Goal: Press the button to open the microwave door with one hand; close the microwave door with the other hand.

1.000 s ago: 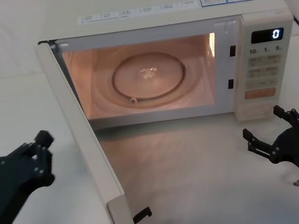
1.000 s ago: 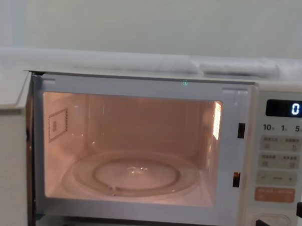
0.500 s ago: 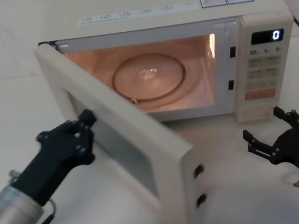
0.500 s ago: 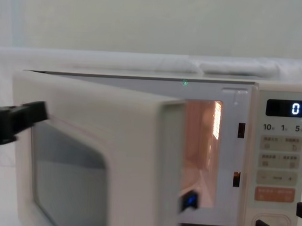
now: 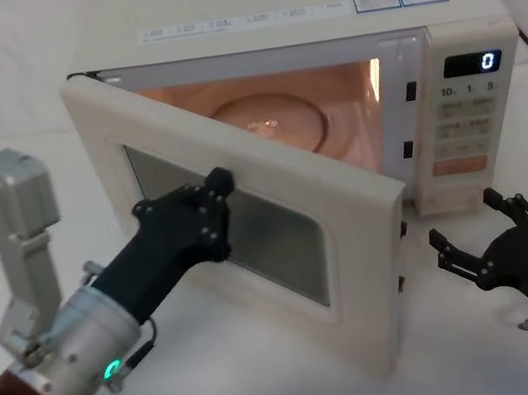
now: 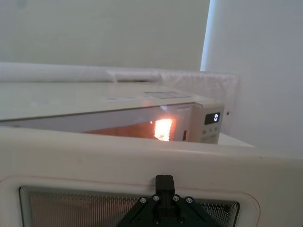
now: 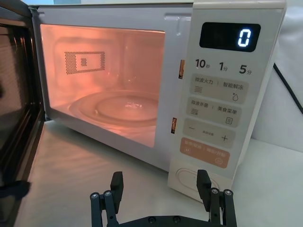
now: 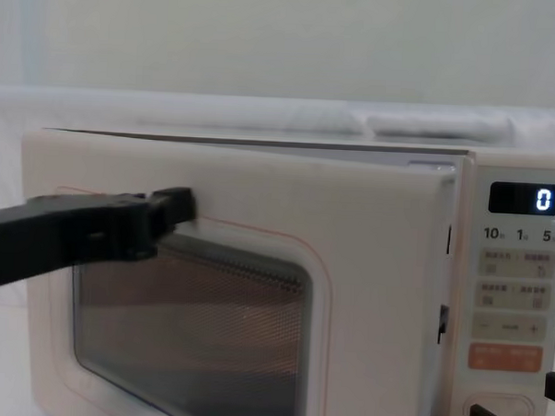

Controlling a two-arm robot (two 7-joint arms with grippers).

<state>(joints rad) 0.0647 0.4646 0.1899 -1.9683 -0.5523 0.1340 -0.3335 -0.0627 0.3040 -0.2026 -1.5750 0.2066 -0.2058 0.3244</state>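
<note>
now the left gripper pressed its tip against the door; i couldn't tell how its fingers stood. ahead of it the door hung part open, hinged at the far left, its free edge swinging toward the cavity. the right gripper sat spread and empty just below the button.

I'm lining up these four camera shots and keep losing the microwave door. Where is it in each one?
Head view: the microwave door runs across the centre, half open, with the left gripper against its window.
Chest view: it spans left and centre.
Left wrist view: it spans the lower half.
Right wrist view: its dark inner face is at the edge.
Shared landmark: the lit display reading 0.
</note>
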